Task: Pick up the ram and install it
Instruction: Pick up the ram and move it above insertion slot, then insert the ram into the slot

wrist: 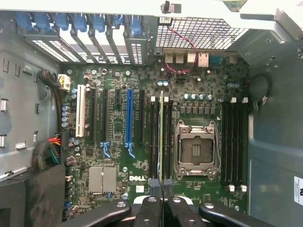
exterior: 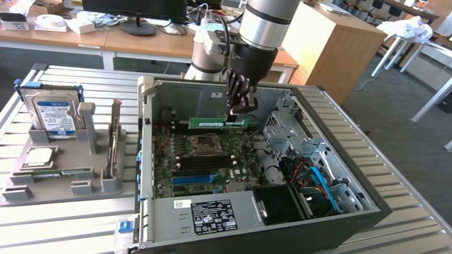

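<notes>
One ram (exterior: pixel 215 123) stick is pinched in the hand (exterior: pixel 238 112), whose narrow black fingers are closed on the stick's upper edge near the end toward the exterior view's right. The robot arm (exterior: pixel 265 24) reaches down from above into an open computer case (exterior: pixel 198 95) that lies on its side on a slatted metal table (exterior: pixel 416 211).

The ram is held level with its long edge down, green with a pale sticker on its face. It hangs over the motherboard (exterior: pixel 205 164), just behind the empty processor socket (exterior: pixel 205 142) as the exterior view looks at it. Whether its lower edge touches a slot cannot be told.

In the wrist view the ram (wrist: pixel 161 137) shows edge-on as a thin pale line running away from the hand (wrist: pixel 162 190). It lies along the black memory slots beside the socket (wrist: pixel 196 149), and the fingers (wrist: pixel 150 210) press against it from both sides. Another bank of black slots (wrist: pixel 234 142) sits on the socket's far side, and a long blue slot (wrist: pixel 129 120) stands out further across the motherboard (wrist: pixel 118 151) (a small DELL mark is printed near it).

On the table at the exterior view's left, beside the case, a grey holder (exterior: pixel 63 188) carries a blue-labelled hard drive (exterior: pixel 51 112) standing upright. It also carries a square silver processor (exterior: pixel 39 155) and a second green stick (exterior: pixel 53 173) standing on its long edge.
</notes>
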`<action>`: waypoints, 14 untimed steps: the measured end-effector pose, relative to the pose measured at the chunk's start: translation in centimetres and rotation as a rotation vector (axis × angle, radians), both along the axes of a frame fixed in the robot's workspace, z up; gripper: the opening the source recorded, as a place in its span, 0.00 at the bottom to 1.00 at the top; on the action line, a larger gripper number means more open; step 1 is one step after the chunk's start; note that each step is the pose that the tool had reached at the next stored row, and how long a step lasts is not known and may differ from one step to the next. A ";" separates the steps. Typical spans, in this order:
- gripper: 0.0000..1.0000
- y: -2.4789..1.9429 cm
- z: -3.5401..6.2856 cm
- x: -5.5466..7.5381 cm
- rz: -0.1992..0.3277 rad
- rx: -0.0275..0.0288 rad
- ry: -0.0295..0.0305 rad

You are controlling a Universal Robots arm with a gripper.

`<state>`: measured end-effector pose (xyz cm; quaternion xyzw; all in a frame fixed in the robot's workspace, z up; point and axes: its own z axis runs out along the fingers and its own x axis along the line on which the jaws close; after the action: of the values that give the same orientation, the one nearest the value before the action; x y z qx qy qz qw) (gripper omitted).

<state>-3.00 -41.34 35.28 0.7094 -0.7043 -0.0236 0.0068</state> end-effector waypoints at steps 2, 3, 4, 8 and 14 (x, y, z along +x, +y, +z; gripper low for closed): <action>0.11 0.00 0.00 0.0 0.000 0.0000 0.0001; 0.11 0.00 0.00 0.0 0.000 0.0001 0.0001; 0.11 0.00 0.00 0.0 0.000 -0.0001 0.0000; 0.11 0.00 -0.08 0.0 0.000 0.0000 -0.0020; 0.11 0.00 -0.36 0.0 0.000 0.0001 -0.0049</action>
<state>-2.99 -41.34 34.92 0.7095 -0.7044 -0.0220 0.0051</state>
